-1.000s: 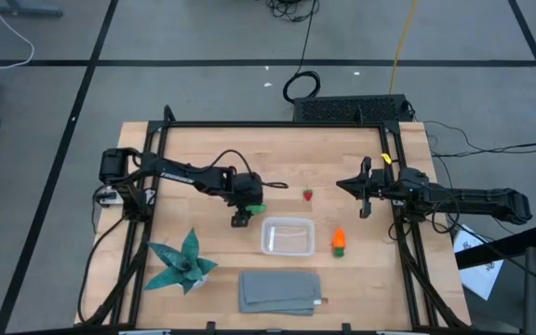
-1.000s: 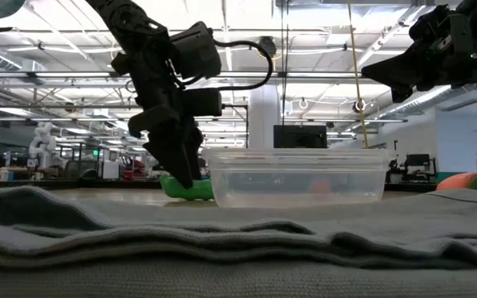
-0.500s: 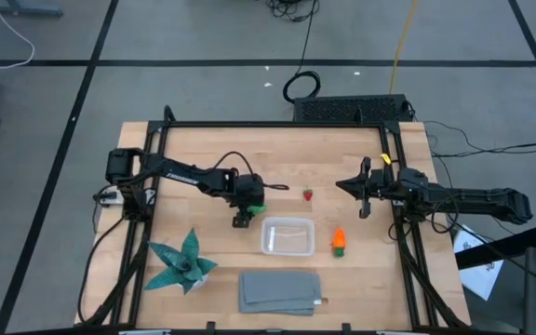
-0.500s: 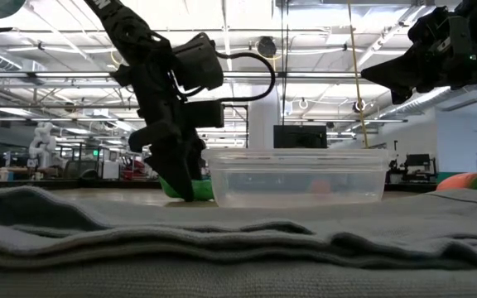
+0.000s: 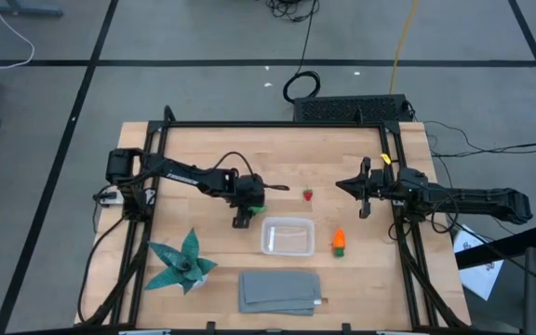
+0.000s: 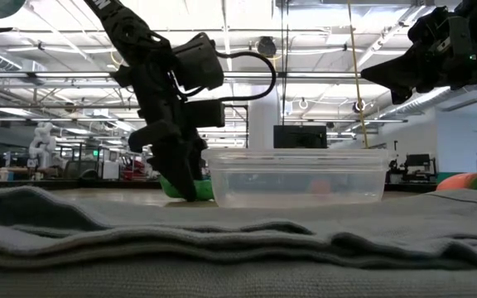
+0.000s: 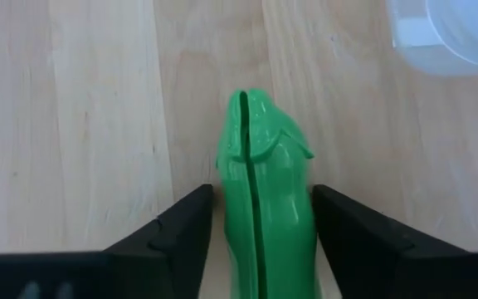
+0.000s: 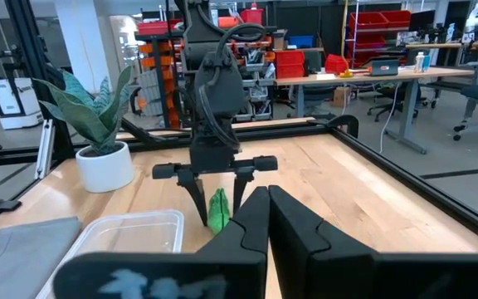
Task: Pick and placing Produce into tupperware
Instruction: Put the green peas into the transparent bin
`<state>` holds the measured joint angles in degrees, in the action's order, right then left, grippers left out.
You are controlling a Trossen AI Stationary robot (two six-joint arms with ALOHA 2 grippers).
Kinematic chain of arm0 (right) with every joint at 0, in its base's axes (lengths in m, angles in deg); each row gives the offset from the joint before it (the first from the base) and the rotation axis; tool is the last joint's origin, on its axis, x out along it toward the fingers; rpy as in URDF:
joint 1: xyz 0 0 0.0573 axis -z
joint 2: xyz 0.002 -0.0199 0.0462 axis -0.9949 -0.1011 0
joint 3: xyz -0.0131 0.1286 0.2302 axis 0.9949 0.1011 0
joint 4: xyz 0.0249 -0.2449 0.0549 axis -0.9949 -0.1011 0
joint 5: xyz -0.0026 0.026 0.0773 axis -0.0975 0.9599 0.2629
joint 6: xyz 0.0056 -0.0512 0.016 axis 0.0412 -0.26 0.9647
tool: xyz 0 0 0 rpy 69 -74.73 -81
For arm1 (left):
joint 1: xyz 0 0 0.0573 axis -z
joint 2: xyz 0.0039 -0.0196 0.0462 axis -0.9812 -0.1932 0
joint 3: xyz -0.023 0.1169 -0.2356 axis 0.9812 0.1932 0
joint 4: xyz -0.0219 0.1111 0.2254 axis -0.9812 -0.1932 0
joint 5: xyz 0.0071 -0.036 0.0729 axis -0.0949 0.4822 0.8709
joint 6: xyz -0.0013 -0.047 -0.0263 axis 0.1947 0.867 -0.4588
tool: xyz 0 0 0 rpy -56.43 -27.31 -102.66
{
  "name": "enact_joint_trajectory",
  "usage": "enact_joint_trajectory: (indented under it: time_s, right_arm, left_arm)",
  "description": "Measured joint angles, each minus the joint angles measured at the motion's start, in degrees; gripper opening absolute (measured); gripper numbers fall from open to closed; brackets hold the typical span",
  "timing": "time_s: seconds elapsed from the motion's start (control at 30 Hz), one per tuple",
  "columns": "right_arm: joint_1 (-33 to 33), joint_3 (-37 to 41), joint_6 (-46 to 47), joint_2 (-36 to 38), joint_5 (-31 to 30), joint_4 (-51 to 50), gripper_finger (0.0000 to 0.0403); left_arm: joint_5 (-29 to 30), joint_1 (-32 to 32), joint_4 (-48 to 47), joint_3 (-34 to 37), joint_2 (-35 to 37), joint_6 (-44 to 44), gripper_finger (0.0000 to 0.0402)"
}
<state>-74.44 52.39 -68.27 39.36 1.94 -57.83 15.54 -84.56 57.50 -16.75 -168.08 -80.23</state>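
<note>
The green pod (image 7: 264,191) lies flat on the wood, just left of the clear tupperware (image 5: 288,235). My left gripper (image 5: 241,220) is down at the table, open, with one finger on each side of the pod; the right wrist view shows these fingers astride the pod (image 8: 218,212). The red strawberry piece (image 5: 308,194) lies beyond the tupperware, and the orange carrot piece (image 5: 339,241) lies to its right. My right gripper (image 5: 342,185) hovers shut above the table's right side. My left gripper comes from above, its fingers (image 7: 181,228) lying along the pod's two long sides near one end. A thin strip of wood shows between one finger and the pod. The other finger sits right at the pod's side (image 7: 309,199); whether it touches, I cannot tell.
A teal spiky plant (image 5: 182,262) stands near the table's left near corner. A folded grey cloth (image 5: 280,291) lies at the near edge, in front of the tupperware. A black frame rims the table.
My left gripper has sunk a little toward the table around the pod, then held still. The pod has stayed in place.
</note>
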Motion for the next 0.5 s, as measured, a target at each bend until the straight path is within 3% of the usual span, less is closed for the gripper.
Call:
enact_joint_trajectory:
  time_s: [0.27,0.5]
  right_arm:
    - [0.0,0.0,0.0,0.0,0.0,0.0,0.0]
    - [0.0,0.0,0.0,0.0,0.0,0.0,0.0]
  left_arm:
    - [0.3,0.0,-1.3,-1.3,-0.2,0.0,0.0136]
    - [2.3,0.0,-7.8,-5.4,-0.4,-2.7,0.0141]
